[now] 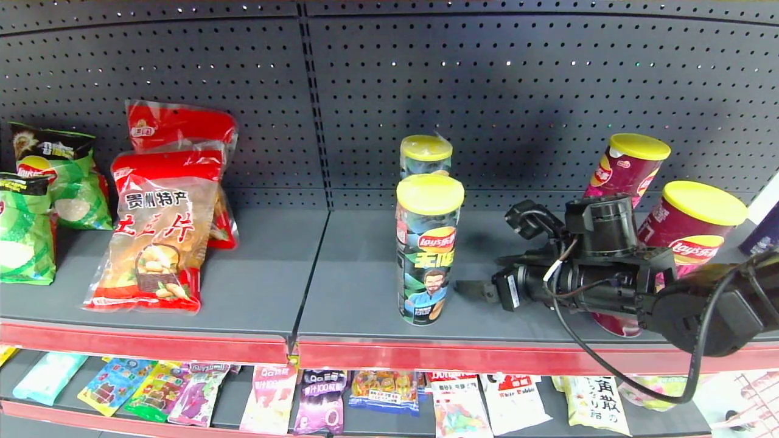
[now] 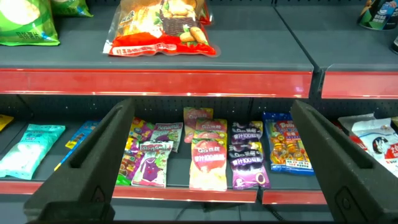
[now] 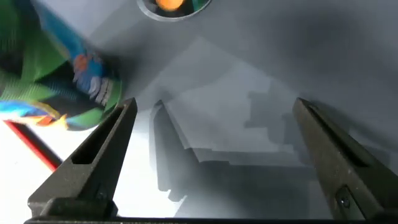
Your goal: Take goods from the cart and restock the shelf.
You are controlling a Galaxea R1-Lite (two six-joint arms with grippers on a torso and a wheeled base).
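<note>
From the head, the upper shelf [image 1: 255, 286] is a grey board with a red strip along its front edge. At its left end lean green bags [image 1: 27, 228], and next to them two red bags [image 1: 158, 237], one behind the other. Near the middle stand two dark cans with yellow lids. The front can [image 1: 429, 249] is upright close to the front edge, and the rear can [image 1: 426, 157] is straight behind it by the pegboard. To the right, two maroon cans [image 1: 700, 228] stand upright, partly hidden by the right arm, which lies low across the board in front of them. The right fingers [image 1: 478, 291] point at the front can from the side and stop just short of it, holding nothing. Below, the lower shelf [image 1: 55, 413] carries a row of flat packets [image 1: 319, 398].

From the left wrist, the left fingers [image 2: 93, 165] are spread wide and hold nothing. Between them the lower shelf's packets lie in overlapping rows, purple, pink and blue. The red-edged upper shelf crosses above, with a red bag near its front edge.

From the right wrist, the right fingers are spread wide with bare grey board between them. The blurred green and blue side of the front can [image 3: 56, 81] sits just beside one finger. Whether they touch, I cannot tell.
</note>
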